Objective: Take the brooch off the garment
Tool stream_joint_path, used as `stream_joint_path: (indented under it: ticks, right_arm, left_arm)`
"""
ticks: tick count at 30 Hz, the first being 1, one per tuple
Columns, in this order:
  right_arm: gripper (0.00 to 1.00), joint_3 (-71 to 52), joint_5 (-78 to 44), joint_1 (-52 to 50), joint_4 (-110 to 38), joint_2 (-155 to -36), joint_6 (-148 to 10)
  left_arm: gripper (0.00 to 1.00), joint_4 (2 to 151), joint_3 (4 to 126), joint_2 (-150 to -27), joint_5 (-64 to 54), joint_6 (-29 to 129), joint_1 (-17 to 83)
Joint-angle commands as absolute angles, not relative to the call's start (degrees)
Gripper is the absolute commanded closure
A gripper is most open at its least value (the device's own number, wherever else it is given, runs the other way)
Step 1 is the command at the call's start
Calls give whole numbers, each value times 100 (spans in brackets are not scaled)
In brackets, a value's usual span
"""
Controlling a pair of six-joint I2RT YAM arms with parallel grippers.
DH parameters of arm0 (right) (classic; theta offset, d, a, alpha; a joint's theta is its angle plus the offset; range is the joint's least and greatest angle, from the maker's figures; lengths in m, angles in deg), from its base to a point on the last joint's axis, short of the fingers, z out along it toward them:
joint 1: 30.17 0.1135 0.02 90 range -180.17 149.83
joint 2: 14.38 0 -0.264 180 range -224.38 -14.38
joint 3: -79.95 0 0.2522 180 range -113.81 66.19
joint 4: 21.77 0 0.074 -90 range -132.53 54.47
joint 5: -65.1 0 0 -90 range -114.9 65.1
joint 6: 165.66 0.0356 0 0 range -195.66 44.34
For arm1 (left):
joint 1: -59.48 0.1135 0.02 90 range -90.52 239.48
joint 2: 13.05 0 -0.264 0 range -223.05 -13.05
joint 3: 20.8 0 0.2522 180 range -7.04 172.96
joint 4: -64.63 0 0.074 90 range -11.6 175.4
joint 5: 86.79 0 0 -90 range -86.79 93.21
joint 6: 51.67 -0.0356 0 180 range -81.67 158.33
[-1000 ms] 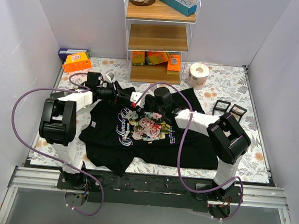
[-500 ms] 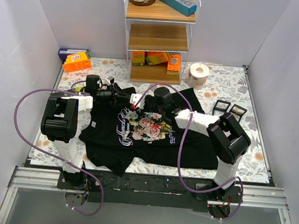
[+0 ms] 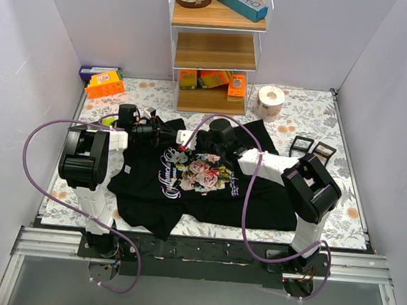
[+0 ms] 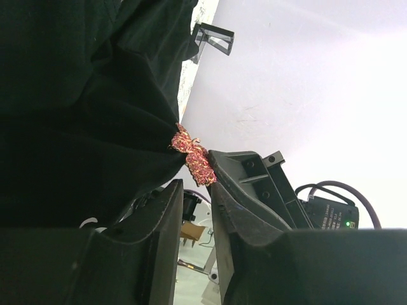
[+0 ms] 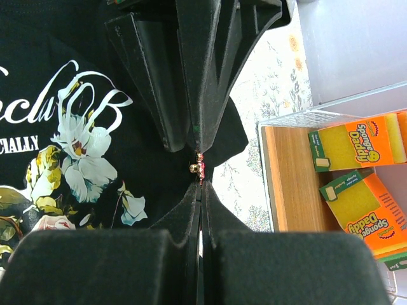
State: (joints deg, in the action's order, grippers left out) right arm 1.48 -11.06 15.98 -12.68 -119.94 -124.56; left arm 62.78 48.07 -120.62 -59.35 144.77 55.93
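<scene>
**1, nearest.** Shirt (image 3: 185, 197): black, with a rose print and white script. It lies rumpled on the floral bench (image 3: 347, 186), collar end toward 9 o'clock. A purple cable (image 3: 246, 199) crosses its 3 o'clock half.

**2.** Left claw (image 4: 195, 185): reaches in from 9 o'clock to the shirt's 12 o'clock edge. Its fingers are drawn close, with only a narrow slit between them, and are still open just short of a raised fold of black cloth.

**3.** Right claw (image 5: 199, 187): enters from 3 o'clock and stands tip to tip with the left one. Its fingers are pressed together, pinching the brooch.

**4.** Brooch (image 4: 194, 159): small, glittery, red-pink. It sits at the peak of the pulled-up fold, between the two claws' tips and touching the cloth.

**5.** Two black square frames (image 3: 312, 148): on the bench at the shirt's 2 o'clock.

**6.** White roll (image 3: 271, 98) at 1 o'clock; orange box (image 3: 106, 85) at 10 o'clock.

**7, farthest.** Wire rack (image 3: 216, 51) at 12 o'clock, with orange-and-yellow sponge packs (image 5: 356, 143) on its lowest shelf.
</scene>
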Motion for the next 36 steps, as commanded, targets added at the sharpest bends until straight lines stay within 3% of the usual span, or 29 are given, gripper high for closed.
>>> stream_joint_path:
  ticks: [1, 11, 14, 15, 19, 22, 23, 27, 31, 36]
  right_arm:
    - [99, 142, -988, 1624, -1136, -11721, -12575]
    - [99, 133, -821, 1633, -1347, -11721, -12734]
    - [99, 133, -768, 1641, -1391, -11721, -12769]
    - [99, 124, -759, 1633, -1400, -11730, -12769]
    - [99, 80, -733, 1632, -1575, -11712, -12734]
    - [83, 1, -820, 1615, -1873, -11677, -12472]
    - [75, -103, -864, 1545, -1979, -11651, -12296]
    - [66, -324, -200, 1159, -2875, -11344, -11584]
    - [63, -491, 269, 886, -3508, -10983, -11012]
    - [63, -755, 576, 789, -4132, -11096, -10223]
  left_arm:
    - [77, 6284, 4798, -12045, -5946, 14538, 5588]
    - [84, 6056, 4868, -12133, -5954, 14635, 5588]
    - [91, 5968, 4842, -12151, -5972, 14653, 5588]
    - [100, 5933, 4833, -12159, -5998, 14644, 5588]
    - [100, 5775, 4780, -12186, -6050, 14574, 5588]
    - [100, 5844, 4824, -12212, -6182, 14233, 5588]
    - [100, 5949, 4876, -12238, -6235, 14040, 5588]
    - [100, 7440, 5700, -12282, -6490, 11700, 5571]
    - [100, 9216, 6116, -12169, -6508, 9756, 5562]
    - [100, 9273, 5660, -11414, -6131, 8151, 5378]
